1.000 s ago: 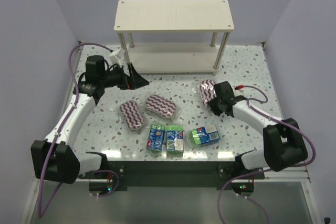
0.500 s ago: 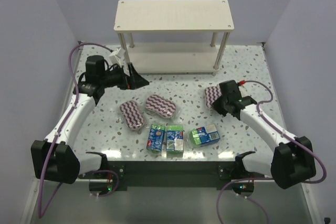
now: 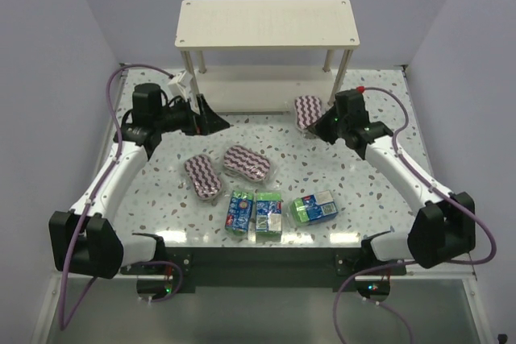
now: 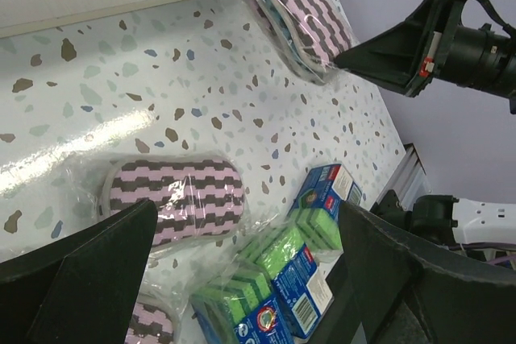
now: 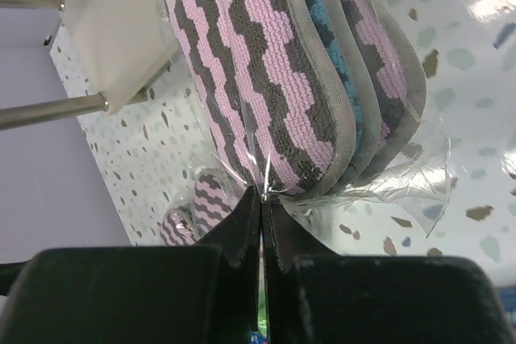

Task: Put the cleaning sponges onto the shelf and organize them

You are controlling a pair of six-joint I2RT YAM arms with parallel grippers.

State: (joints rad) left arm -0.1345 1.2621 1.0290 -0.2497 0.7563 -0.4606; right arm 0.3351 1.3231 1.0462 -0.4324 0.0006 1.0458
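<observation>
The cream-white shelf (image 3: 266,22) stands at the back of the table, its lower board (image 3: 258,90) beneath the top one. My right gripper (image 3: 324,122) is shut on the plastic wrap of a zigzag-striped oval sponge (image 3: 307,110). It holds the sponge on edge in front of the lower board's right end. In the right wrist view the gripper (image 5: 262,199) pinches the wrap below the sponge (image 5: 266,78), beside a shelf board (image 5: 113,30). My left gripper (image 3: 214,122) is open and empty, in front of the shelf's left end. Two more zigzag sponges (image 3: 203,176) (image 3: 247,163) and three green-and-blue packs (image 3: 239,211) (image 3: 268,213) (image 3: 314,207) lie on the table.
The shelf's right front leg stands close to the held sponge. In the left wrist view I see the held sponge (image 4: 302,6), two lying zigzag sponges (image 4: 173,199) and the packs (image 4: 322,207). Walls close in the table on three sides.
My right gripper has lifted the zigzag sponge from the right-middle of the table and carried it back and left to the shelf's lower right end. The left arm has not moved.
</observation>
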